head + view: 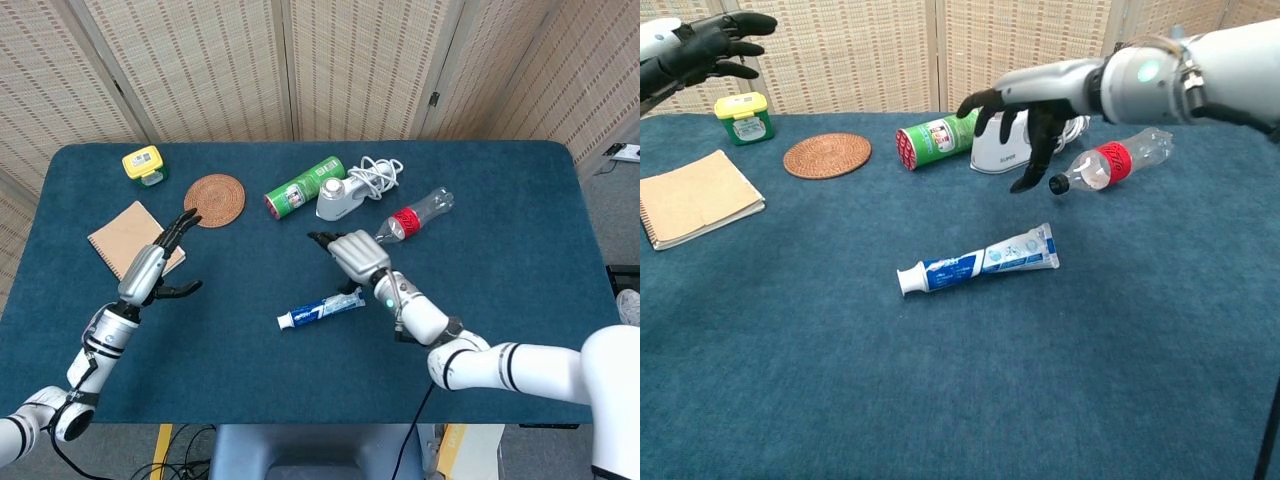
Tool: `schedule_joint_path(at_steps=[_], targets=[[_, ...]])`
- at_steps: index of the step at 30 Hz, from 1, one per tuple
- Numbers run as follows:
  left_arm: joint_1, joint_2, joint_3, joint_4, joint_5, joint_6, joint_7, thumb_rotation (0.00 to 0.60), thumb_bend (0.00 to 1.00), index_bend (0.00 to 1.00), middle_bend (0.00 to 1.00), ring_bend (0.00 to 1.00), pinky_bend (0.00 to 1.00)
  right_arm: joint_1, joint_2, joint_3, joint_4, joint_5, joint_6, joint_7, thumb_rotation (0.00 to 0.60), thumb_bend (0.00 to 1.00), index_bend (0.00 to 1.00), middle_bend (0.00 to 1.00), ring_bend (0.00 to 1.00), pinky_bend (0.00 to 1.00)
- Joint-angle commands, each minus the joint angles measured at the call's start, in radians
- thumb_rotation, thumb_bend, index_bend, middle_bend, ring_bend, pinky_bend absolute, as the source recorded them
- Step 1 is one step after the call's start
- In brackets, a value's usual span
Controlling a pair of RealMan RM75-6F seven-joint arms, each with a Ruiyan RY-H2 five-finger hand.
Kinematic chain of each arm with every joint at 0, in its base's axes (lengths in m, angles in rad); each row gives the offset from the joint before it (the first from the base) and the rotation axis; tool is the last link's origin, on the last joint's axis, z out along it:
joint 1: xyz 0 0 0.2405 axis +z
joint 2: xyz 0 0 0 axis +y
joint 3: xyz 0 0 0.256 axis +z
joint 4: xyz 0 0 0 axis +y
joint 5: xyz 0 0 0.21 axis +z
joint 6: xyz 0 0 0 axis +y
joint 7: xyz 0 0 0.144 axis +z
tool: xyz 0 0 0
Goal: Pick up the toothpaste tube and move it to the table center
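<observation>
Blue table [520, 300], toothpaste tube [322, 308] flat, cap toward left arm, right hand [358, 256] spread above

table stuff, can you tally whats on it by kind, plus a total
Toothpaste tube: 1
Plastic bottle: 1
Green can: 1
White iron with cord: 1
Woven coaster: 1
Notebook: 1
Yellow box: 1
Total: 7
</observation>
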Motion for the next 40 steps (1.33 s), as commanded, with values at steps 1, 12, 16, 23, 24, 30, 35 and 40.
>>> schedule_joint_path(at_steps=[1, 12, 16, 23, 24, 30, 35, 40], targets=[[0.033, 0.012, -0.013, -0.002, -0.068, -0.02, 0.076, 0.6, 0.0, 0.0, 0.0, 0.0, 0.14, -0.083, 0.089, -0.006, -0.072, -0.068, 0.065, 0.058, 0.6, 0.21, 0.01, 0.17, 0.22, 0.38], [0.133, 0.111, -0.053, -0.054, -0.25, -0.066, 0.133, 0.6, 0.04, 0.01, 0.0, 0.0, 0.14, -0.357, 0.3, -0.095, -0.189, -0.356, 0.281, 0.218, 0.6, 0.22, 0.01, 0.17, 0.21, 0.37], [0.179, 0.15, -0.057, -0.104, -0.318, -0.057, 0.217, 0.6, 0.07, 0.06, 0.0, 0.0, 0.14, -0.455, 0.338, -0.129, -0.189, -0.439, 0.372, 0.259, 0.6, 0.24, 0.01, 0.17, 0.2, 0.37], [0.272, 0.172, -0.043, -0.153, -0.353, 0.033, 0.326, 0.6, 0.07, 0.1, 0.0, 0.0, 0.14, -0.621, 0.353, -0.168, -0.161, -0.548, 0.544, 0.32, 0.6, 0.29, 0.01, 0.2, 0.2, 0.37], [0.285, 0.176, -0.039, -0.163, -0.35, 0.049, 0.336, 0.6, 0.07, 0.1, 0.0, 0.0, 0.14, -0.64, 0.351, -0.171, -0.157, -0.555, 0.561, 0.325, 0.6, 0.29, 0.01, 0.2, 0.2, 0.37], [0.365, 0.184, -0.012, -0.231, -0.306, 0.177, 0.436, 0.6, 0.07, 0.1, 0.0, 0.0, 0.14, -0.746, 0.335, -0.193, -0.142, -0.588, 0.639, 0.345, 0.6, 0.29, 0.03, 0.22, 0.21, 0.37], [0.422, 0.197, 0.017, -0.304, -0.263, 0.245, 0.496, 0.6, 0.07, 0.1, 0.0, 0.0, 0.14, -0.807, 0.323, -0.19, -0.126, -0.599, 0.669, 0.393, 0.6, 0.29, 0.04, 0.23, 0.21, 0.37], [0.446, 0.216, 0.056, -0.337, -0.199, 0.247, 0.513, 0.6, 0.07, 0.1, 0.0, 0.0, 0.14, -0.851, 0.318, -0.187, -0.118, -0.637, 0.706, 0.405, 0.6, 0.29, 0.05, 0.23, 0.21, 0.37]])
